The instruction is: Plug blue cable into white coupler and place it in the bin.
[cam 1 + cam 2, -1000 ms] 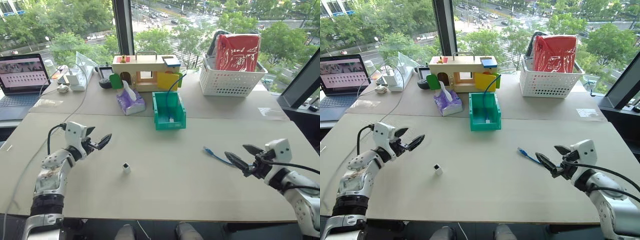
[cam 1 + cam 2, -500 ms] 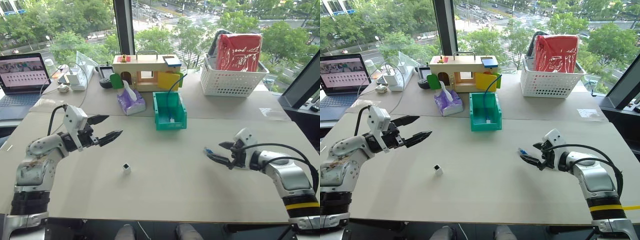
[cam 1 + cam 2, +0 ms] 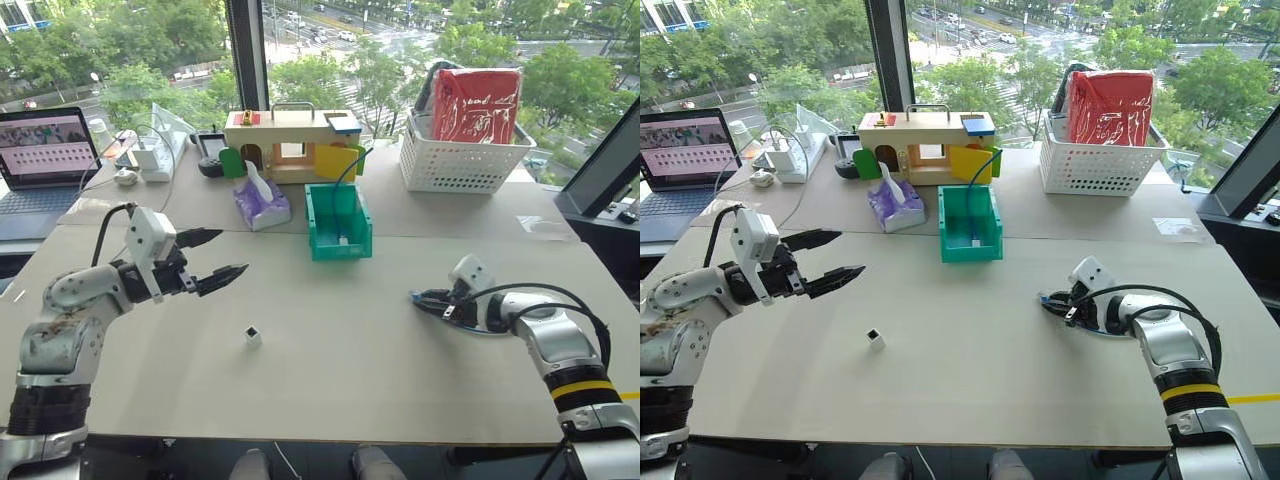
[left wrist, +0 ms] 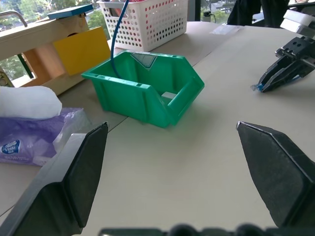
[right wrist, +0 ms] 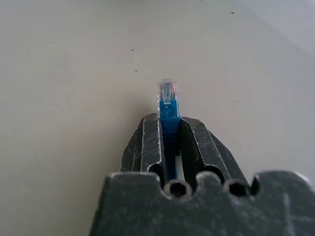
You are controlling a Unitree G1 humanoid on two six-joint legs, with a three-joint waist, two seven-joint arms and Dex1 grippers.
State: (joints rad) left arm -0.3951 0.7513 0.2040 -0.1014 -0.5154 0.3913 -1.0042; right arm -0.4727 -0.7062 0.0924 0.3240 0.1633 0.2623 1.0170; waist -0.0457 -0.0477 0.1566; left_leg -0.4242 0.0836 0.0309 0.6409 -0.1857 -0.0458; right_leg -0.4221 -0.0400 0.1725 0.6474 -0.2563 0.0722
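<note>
Your right gripper (image 5: 169, 129) has its jaws closed on the blue cable (image 5: 169, 110) just behind the plug, with the clear tip poking straight out past the fingertips, so you have a good hold to work from. Your left gripper (image 3: 222, 256) hangs above the table (image 3: 330, 380) with its jaws spread wide and nothing in them. Take the white coupler (image 3: 253, 336) as your mark: it stands alone on the table, the left gripper is up and a little to the left of it, the plug and right gripper are well off to its right, and the green bin (image 3: 338, 222) sits beyond it, a little to the right, with another blue cable already hanging into it. Judging from this, the next job is to bring the left gripper down over the coupler and pinch it by its sides, leaving the dark socket clear and turned toward the plug. Lift the cable gently so it trails freely. Keep the plug level and line it up squarely before pushing in.
</note>
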